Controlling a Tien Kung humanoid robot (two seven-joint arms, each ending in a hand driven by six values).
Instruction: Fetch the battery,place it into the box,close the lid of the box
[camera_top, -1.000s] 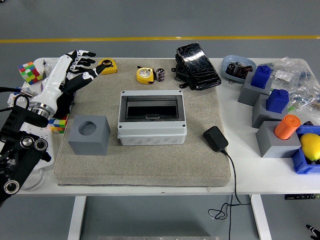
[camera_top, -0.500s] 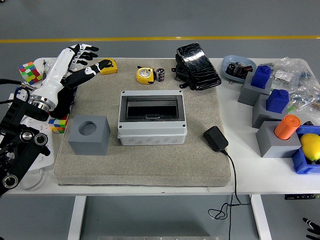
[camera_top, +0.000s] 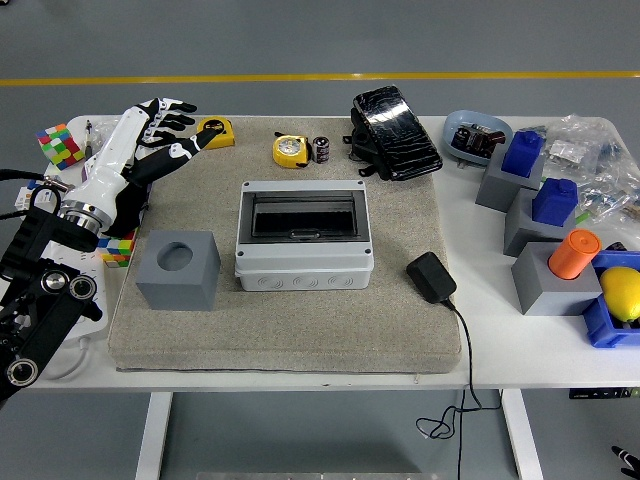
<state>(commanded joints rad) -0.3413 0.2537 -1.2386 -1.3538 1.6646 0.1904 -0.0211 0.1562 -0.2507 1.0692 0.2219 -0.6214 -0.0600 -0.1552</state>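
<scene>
Nearest the table edge, the grey cube block with a round hole (camera_top: 177, 268) sits on the beige felt mat (camera_top: 290, 330), right beside the arm's likely reach path, so it could easily get clipped if the arm is swung low across the mat. Just past it, the light grey plastic enclosure box (camera_top: 304, 240) is found mid-mat with its dark tinted lid (camera_top: 304, 217) looking flat and shut, as far as can be judged. If so, the lid would have to be lifted first, or the battery would simply be dropped on top of it.

Further back, the small black-and-silver cylindrical battery (camera_top: 321, 149) stands upright near the mat's far edge, squeezed just beside the yellow round tape measure (camera_top: 289, 150) and close to the black crinkled pouch (camera_top: 395, 133). A sloppy pinch could knock it over and send it rolling, or the tape measure could be grabbed instead.

The black-and-white left hand (camera_top: 162, 134) is held at the far-left corner, fingers (camera_top: 175, 107) spread apart and nothing gripped, well apart from the battery. The thumb tip is seen close to a yellow square tape measure (camera_top: 215, 131).
</scene>
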